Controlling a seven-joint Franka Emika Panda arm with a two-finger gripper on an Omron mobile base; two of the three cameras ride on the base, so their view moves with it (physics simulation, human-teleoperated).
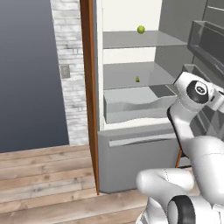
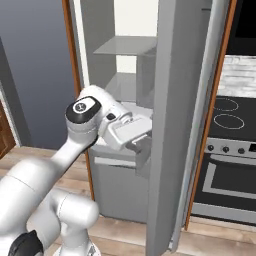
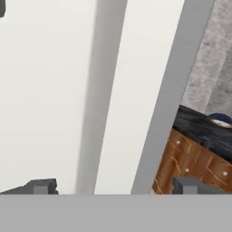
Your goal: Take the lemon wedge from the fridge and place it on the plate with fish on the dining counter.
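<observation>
The fridge (image 1: 131, 109) stands open, with a white interior and grey shelves. The lemon wedge (image 1: 137, 79), tiny and yellow-green, lies on the second shelf toward the front. My gripper (image 2: 141, 146) hangs low at the fridge's right side, close against the inner edge of the open door (image 2: 175, 125), well right of and below the wedge. In the hand view its fingertips (image 3: 43, 186) stand wide apart, so the gripper (image 3: 115, 186) is open with nothing between them, facing a white panel. The fish is out of view.
A round green fruit (image 1: 141, 29) sits on the upper shelf. A clear drawer (image 1: 135, 105) lies under the wedge's shelf. A stove and oven (image 2: 227, 145) stand right of the door. Past the panel's grey edge is a black-topped wood cabinet (image 3: 195, 154).
</observation>
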